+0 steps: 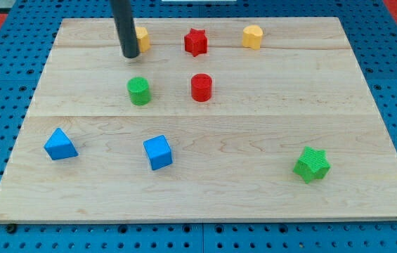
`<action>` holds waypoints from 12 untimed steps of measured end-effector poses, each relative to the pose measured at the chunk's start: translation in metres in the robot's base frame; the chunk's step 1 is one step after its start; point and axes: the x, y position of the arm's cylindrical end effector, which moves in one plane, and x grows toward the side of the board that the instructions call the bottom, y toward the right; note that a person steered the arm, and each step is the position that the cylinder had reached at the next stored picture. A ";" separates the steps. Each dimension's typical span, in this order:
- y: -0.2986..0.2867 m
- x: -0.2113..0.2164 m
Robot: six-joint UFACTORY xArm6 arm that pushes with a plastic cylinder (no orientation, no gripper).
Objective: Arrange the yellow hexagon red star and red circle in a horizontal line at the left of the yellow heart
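Observation:
The yellow hexagon (142, 38) lies near the view's top, partly hidden behind my rod. My tip (130, 55) rests on the board against the hexagon's left lower side. The red star (196, 41) lies to the hexagon's right, and the yellow heart (252, 36) lies further right, all in one row near the top edge. The red circle (201, 87) sits below the red star, out of that row.
A green circle (139, 91) lies just below my tip. A blue triangle (60, 144) and a blue cube (158, 152) lie lower left. A green star (312, 164) lies lower right. The wooden board (367, 105) has blue pegboard around it.

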 end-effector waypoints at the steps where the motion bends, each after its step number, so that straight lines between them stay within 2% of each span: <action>1: 0.069 0.023; 4: 0.088 -0.031; 5: 0.089 -0.013; 7: 0.153 0.055; 8: 0.143 0.101; 9: 0.061 0.096; 10: 0.060 0.077; 11: 0.097 0.052; 12: 0.055 0.052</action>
